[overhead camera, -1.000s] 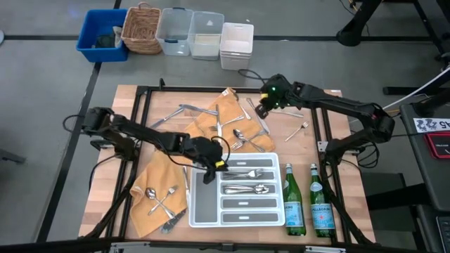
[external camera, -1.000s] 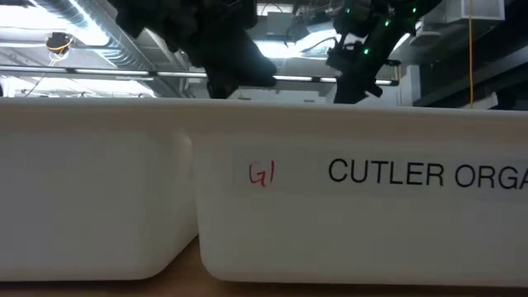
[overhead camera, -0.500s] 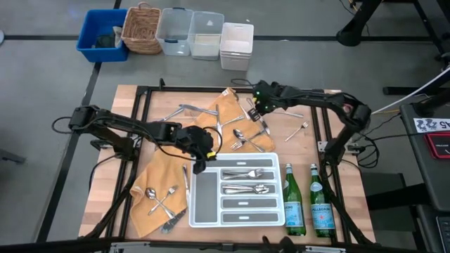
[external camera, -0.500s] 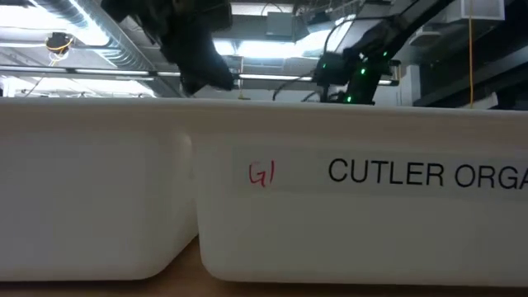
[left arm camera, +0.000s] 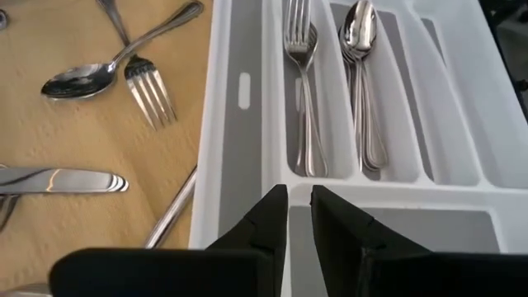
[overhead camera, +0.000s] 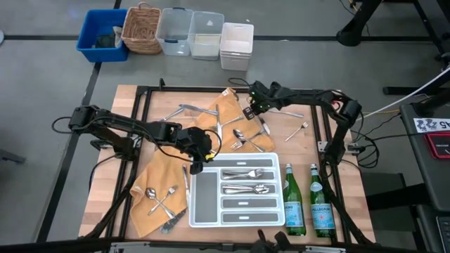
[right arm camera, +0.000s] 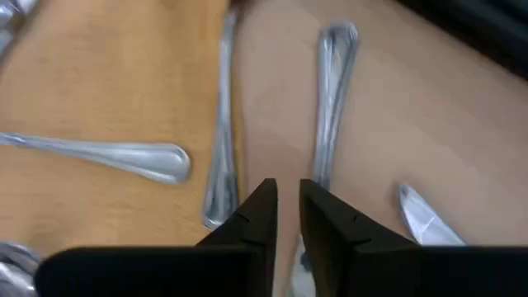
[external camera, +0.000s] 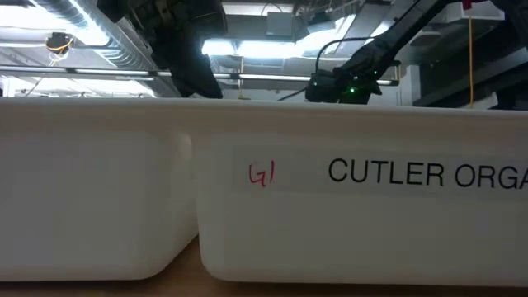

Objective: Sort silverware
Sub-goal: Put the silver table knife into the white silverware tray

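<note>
The silverware lies scattered on an orange cloth (overhead camera: 160,176) and on the bare wood: pieces at the far middle (overhead camera: 184,109), the middle (overhead camera: 242,140), the near left (overhead camera: 160,199), and a lone fork (overhead camera: 298,130) at the right. Forks (overhead camera: 246,173) and spoons (overhead camera: 247,188) lie in the white divided tray (overhead camera: 235,218). My left gripper (overhead camera: 196,166) is shut and empty above the tray's far-left corner (left arm camera: 239,124). My right gripper (overhead camera: 249,112) is partly open, low over a long handle (right arm camera: 332,99) at the far middle; I cannot tell whether it touches it.
Two green glass bottles (overhead camera: 294,200) (overhead camera: 321,204) stand right of the tray. Bins and a basket (overhead camera: 172,31) sit on the floor beyond the table's far edge. In the low view the tray's white wall (external camera: 330,214) fills the foreground.
My left gripper has drawn back from over the tray toward the table's left, to the tray's far-left corner. My right gripper has gone toward the table's left and down toward the silverware at the far middle.
</note>
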Robot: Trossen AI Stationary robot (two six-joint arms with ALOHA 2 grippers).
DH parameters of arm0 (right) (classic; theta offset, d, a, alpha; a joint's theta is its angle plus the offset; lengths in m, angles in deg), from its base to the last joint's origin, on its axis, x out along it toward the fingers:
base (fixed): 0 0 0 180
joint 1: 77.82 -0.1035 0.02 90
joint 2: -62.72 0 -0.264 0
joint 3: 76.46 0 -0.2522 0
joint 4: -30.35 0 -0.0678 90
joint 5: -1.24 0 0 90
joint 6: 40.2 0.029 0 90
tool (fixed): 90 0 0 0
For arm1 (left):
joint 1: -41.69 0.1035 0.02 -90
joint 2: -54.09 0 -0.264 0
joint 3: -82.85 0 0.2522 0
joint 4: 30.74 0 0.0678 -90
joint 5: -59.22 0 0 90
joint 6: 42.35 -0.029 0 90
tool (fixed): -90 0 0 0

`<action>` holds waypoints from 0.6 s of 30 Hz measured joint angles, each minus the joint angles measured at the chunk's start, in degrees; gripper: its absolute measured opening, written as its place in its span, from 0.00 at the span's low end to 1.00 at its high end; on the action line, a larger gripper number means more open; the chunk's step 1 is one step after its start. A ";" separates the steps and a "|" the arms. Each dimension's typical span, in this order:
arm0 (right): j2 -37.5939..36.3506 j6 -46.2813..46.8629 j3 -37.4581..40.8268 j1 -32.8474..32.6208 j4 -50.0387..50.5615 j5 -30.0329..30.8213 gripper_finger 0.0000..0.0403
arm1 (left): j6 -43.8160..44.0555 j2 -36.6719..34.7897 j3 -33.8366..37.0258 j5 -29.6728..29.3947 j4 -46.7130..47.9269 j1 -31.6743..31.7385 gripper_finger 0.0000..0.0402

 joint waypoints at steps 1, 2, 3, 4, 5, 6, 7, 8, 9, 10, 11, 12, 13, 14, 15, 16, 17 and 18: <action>0.00 -0.04 -0.32 0.16 -0.17 -0.04 0.17 | -0.02 0.00 0.00 0.01 -0.02 0.00 0.12; 0.00 -0.03 -0.52 0.23 -0.20 0.08 0.19 | -0.28 0.00 0.00 0.01 0.02 0.06 0.12; 0.00 -0.03 -0.57 0.29 -0.07 0.17 0.22 | -0.57 0.00 0.00 0.01 0.00 0.18 0.12; 0.00 -0.04 -0.63 0.53 0.15 0.69 0.24 | -0.90 0.00 0.00 0.01 0.00 0.22 0.12; 0.00 -0.04 -0.68 0.66 0.10 1.04 0.25 | -1.29 0.00 0.00 0.00 -0.01 0.24 0.12; 0.00 -0.04 -0.69 0.70 0.04 1.05 0.27 | -1.37 0.00 0.00 -0.01 -0.02 0.27 0.12; 0.00 -0.04 -0.71 0.93 0.11 1.05 0.28 | -1.42 0.00 0.00 -0.01 -0.02 0.33 0.12; 0.00 -0.04 -0.71 1.02 0.25 1.05 0.28 | -1.42 0.00 0.00 -0.01 -0.02 0.39 0.12; 0.00 -0.04 -0.71 1.02 0.41 1.05 0.29 | -1.42 0.00 0.00 -0.01 -0.03 0.37 0.12; 0.00 -0.04 -0.71 1.02 0.48 1.07 0.29 | -1.42 0.00 0.00 -0.01 -0.05 0.37 0.12; 0.00 -0.04 -0.71 1.04 0.45 1.10 0.29 | -1.42 0.00 0.00 -0.01 -0.05 0.37 0.12; 0.00 -0.04 -0.71 1.04 0.49 1.10 0.29 | -1.42 0.00 0.00 -0.01 -0.05 0.37 0.12; 0.00 -0.04 -0.71 1.03 0.60 1.10 0.29 | -1.42 0.00 0.00 -0.01 -0.06 0.37 0.12; 0.10 -0.04 -0.71 1.02 0.76 1.11 0.29 | -1.40 0.00 0.00 -0.01 -0.07 0.37 0.12; 0.38 -0.04 -0.76 1.01 0.86 1.09 0.29 | -1.40 0.00 0.00 -0.01 -0.07 0.37 0.12; 0.80 0.08 -0.79 1.00 1.09 0.94 0.29 | -1.40 0.00 0.00 -0.01 -0.08 0.37 0.12; 1.32 0.33 -0.79 1.00 1.82 0.58 0.29 | -1.39 0.00 0.00 -0.01 -0.09 0.37 0.12; 2.01 0.42 -0.77 0.94 2.24 0.54 0.29 | -1.38 0.00 0.00 -0.01 -0.10 0.37 0.12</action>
